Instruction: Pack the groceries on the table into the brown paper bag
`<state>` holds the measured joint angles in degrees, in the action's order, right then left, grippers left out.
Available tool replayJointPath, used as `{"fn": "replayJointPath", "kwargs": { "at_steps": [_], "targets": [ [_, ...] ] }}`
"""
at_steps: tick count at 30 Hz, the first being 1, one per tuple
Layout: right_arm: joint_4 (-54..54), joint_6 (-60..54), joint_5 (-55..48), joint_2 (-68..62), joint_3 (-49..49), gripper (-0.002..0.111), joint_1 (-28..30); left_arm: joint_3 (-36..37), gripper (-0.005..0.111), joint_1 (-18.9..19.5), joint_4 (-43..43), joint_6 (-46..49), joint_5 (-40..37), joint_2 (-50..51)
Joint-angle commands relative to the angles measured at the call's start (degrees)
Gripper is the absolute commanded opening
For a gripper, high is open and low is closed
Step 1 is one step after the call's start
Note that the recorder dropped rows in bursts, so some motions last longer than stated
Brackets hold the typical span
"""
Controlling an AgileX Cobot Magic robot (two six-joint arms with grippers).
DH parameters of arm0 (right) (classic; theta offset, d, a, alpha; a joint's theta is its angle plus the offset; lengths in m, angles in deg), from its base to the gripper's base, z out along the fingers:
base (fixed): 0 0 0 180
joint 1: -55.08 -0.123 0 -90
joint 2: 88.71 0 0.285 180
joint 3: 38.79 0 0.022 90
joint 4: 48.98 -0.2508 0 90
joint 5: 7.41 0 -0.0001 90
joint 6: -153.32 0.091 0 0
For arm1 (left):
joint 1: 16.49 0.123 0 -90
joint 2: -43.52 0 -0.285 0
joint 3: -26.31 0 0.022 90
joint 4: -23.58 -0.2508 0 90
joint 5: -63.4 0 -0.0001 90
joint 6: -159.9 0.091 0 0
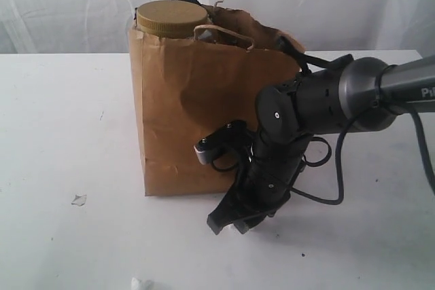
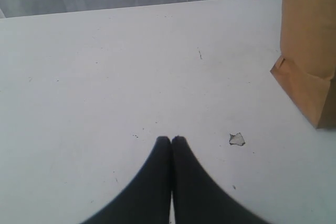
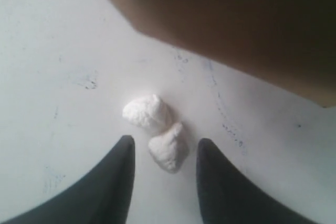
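The brown paper bag [image 1: 183,100] stands upright on the table [image 1: 54,134]. A big jar's olive lid [image 1: 172,18] pokes out of its top; other groceries are hidden. My right gripper [image 1: 230,222] points down at the tabletop just in front of the bag's lower right side. In the right wrist view this gripper [image 3: 166,141] is open, and two small white crumpled scraps [image 3: 148,113] lie on the table between and just beyond its fingertips [image 3: 127,145]. The bag's base [image 3: 236,19] is close behind them. My left gripper [image 2: 171,139] is shut and empty over bare table, with the bag [image 2: 310,51] off to one side.
A small pale scrap [image 1: 79,200] lies on the table left of the bag, and also shows as a scrap [image 2: 237,139] near my left fingertips. Another white scrap [image 1: 141,283] sits at the front edge. The bag's twisted handles [image 1: 224,32] stick up. White curtain behind.
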<state>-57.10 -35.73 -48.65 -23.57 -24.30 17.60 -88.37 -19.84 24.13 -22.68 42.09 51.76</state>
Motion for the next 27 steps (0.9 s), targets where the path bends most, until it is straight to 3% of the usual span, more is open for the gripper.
{"fn": "replayJointPath", "kwargs": {
  "at_steps": [1, 10, 20, 27],
  "targets": [
    [0.0, 0.2, 0.1, -0.8, 0.2, 0.027, -0.8, 0.1, 0.000, -0.4, 0.6, -0.1, 0.2, -0.5],
    [0.1, 2.7, -4.2, -1.0, 0.1, 0.001, -0.8, 0.1, 0.000, -0.4, 0.6, -0.1, 0.2, -0.5],
    [-9.0, 2.8, -19.7, 2.2, -0.2, 0.000, -0.8, 0.1, 0.000, -0.4, 0.6, -0.1, 0.2, -0.5],
    [-21.7, -0.2, -23.2, 12.0, -2.4, 0.000, -0.8, 0.1, 0.000, -0.4, 0.6, -0.1, 0.2, -0.5]
  ]
}}
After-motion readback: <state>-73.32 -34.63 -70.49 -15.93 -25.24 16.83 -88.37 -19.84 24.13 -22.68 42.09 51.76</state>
